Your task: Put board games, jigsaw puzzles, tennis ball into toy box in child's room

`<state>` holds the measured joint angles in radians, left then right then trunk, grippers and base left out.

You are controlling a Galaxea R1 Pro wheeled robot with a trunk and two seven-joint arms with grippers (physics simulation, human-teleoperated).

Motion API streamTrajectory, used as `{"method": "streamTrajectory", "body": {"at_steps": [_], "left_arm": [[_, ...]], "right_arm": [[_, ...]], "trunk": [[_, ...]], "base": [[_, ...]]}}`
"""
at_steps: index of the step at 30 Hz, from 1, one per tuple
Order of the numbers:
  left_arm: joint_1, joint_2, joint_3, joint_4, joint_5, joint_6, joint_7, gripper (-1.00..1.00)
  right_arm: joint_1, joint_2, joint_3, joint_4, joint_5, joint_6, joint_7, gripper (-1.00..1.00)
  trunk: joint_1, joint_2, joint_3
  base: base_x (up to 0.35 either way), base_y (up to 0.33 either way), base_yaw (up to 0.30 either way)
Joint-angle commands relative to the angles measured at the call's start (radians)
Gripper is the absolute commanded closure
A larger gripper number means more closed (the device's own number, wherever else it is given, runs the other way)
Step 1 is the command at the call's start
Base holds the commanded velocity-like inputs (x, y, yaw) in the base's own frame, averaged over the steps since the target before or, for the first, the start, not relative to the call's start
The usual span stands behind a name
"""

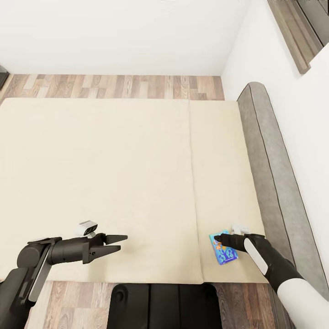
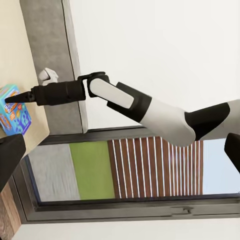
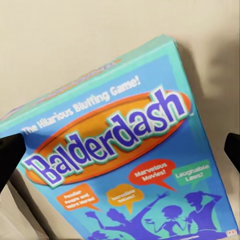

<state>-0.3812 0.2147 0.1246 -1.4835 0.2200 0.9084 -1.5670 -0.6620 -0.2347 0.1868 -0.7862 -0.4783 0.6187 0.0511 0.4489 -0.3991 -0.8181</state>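
Observation:
A small blue board game, printed "Balderdash", lies flat near the front right corner of the cream bed. My right gripper hovers just over the box's far end. It is open, and its dark fingertips stand wide on either side of the box with nothing held. The left wrist view also catches the box and the right gripper above it. My left gripper is open and empty over the bed's front edge, well left of the box.
A grey padded headboard runs along the bed's right side against the white wall. Wood plank floor lies beyond the bed and by my base. A window is visible behind the right arm.

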Motion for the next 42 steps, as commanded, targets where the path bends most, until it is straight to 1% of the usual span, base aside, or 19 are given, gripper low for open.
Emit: {"method": "streamTrajectory", "body": {"at_steps": [1,2,4,8,36,42], "left_arm": [[-0.001,0.0,-0.001,0.0,-0.001,0.01,-0.004,-1.0],[-0.001,0.0,0.0,0.0,-0.001,0.01,-0.004,-1.0],[-0.001,0.0,0.0,0.0,-0.001,0.01,-0.004,-1.0],[-0.001,0.0,0.0,0.0,-0.001,0.01,-0.004,-1.0],[-0.001,0.0,0.0,0.0,-0.001,0.01,-0.004,-1.0],[-0.001,0.0,0.0,0.0,-0.001,0.01,-0.004,-1.0]], "right_arm": [[0.001,0.007,0.002,0.012,-0.001,0.004,0.019,-1.0],[0.001,0.007,0.002,0.012,0.0,0.003,0.052,-1.0],[0.001,0.007,0.001,0.012,0.001,0.003,0.073,-1.0],[0.001,0.008,0.001,0.012,0.002,0.003,0.093,-1.0],[0.001,0.011,0.006,0.012,0.0,0.008,0.099,-1.0],[0.001,0.012,0.03,0.012,0.0,0.009,0.099,-1.0]], "trunk": [[0.001,-0.001,0.0],[0.001,-0.001,0.0],[0.001,-0.001,0.002],[0.001,-0.001,0.006],[0.001,-0.001,0.026],[0.001,-0.001,0.032]], "base": [[0.0,0.0,0.0],[0.0,0.0,0.0],[0.0,0.0,0.0],[0.0,0.0,0.0],[0.0,0.0,0.0],[0.0,0.0,0.0]]}}
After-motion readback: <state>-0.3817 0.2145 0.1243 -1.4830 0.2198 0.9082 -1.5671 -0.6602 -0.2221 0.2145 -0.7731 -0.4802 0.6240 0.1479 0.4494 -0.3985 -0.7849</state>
